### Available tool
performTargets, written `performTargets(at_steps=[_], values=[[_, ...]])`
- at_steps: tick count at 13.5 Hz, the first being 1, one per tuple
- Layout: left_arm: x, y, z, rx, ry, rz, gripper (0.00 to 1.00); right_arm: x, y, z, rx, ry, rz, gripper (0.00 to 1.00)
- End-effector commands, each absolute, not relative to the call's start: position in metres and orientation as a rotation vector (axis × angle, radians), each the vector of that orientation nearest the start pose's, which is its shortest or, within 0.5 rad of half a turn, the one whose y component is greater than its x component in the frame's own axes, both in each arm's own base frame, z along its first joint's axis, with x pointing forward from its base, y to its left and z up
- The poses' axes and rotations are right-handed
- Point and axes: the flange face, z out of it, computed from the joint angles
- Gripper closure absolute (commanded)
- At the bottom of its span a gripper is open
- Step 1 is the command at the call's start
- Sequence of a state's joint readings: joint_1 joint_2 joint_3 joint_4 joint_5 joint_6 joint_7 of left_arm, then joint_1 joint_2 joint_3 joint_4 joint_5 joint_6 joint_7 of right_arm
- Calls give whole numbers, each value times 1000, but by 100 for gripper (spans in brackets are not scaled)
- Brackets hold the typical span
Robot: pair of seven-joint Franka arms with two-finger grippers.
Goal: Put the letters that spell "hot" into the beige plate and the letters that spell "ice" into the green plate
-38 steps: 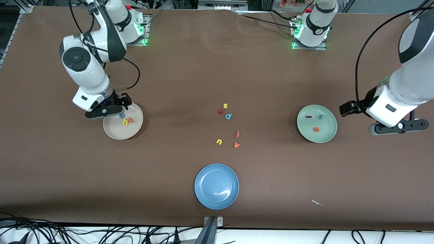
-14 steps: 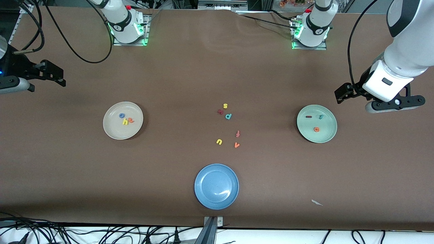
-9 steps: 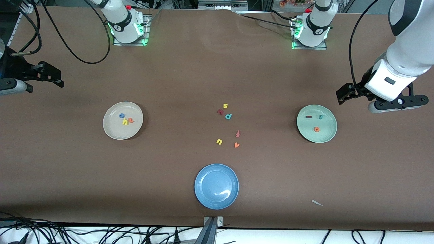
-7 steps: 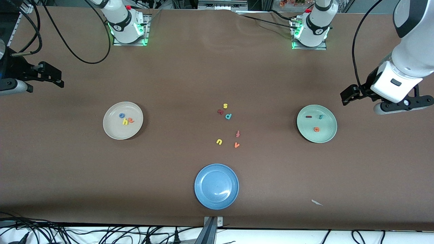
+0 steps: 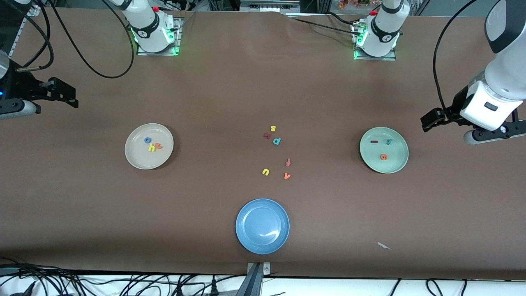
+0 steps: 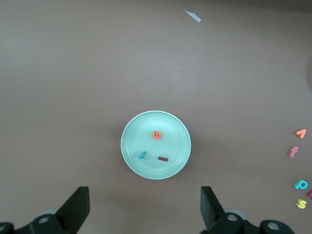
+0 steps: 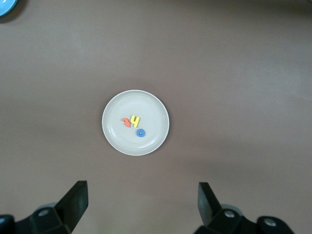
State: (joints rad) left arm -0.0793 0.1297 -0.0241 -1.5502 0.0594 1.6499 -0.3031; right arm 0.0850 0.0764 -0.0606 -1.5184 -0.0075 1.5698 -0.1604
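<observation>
The beige plate holds the blue o, yellow h and orange t. In the green plate lie the dark red i, teal c and orange e. My left gripper hangs high over the table's left-arm end, beside the green plate, open and empty. My right gripper is raised over the right-arm end, also open and empty, looking down on the beige plate.
An empty blue plate sits near the front edge. Loose letters lie mid-table: yellow s, a dark red letter, teal d, red-orange f, yellow u, orange v. A white scrap lies toward the left arm's end.
The right gripper left the beige plate and rose to the table's end. Over the last second the left arm drifted farther from the green plate. Letters have not moved.
</observation>
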Motion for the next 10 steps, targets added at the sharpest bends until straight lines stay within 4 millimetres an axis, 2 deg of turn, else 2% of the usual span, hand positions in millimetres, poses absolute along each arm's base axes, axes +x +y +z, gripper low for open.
performTargets(at_steps=[1, 5, 10], values=[[605, -57, 572, -3102, -280, -1, 0, 579, 14, 613, -3155, -298, 44, 0], [605, -50, 571, -3099, -297, 9, 0, 580, 14, 613, -3166, -302, 43, 0], [603, -55, 573, -3101, -288, 6, 0, 580, 14, 614, -3167, -307, 41, 0]])
